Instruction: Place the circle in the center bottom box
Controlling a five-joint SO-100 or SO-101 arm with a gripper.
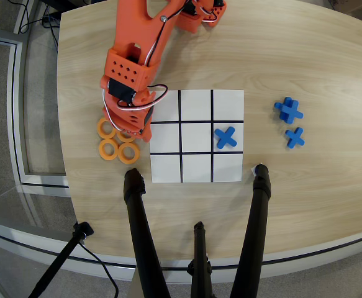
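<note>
Tripod legs (140, 236); arm (134, 56) bent over circle (126, 134).

Orange, blue and white on pale wood

We see a desk (305, 68) of light, straw-coloured wood with a fine straight grain. On it lies a white sheet (197, 135) ruled by black lines into a grid of nine squares. One blue cross (225, 137) sits on the sheet, and more blue crosses (289, 110) of the same shade lie toward the desk's right edge. Near the left edge we see orange rings (108, 149), yellower than the bright red-orange arm (137, 56), which carries black parts and red, white and black wires. At the near edge stand black tripod legs (142, 230). The floor (7, 93) beyond is grey.
</note>
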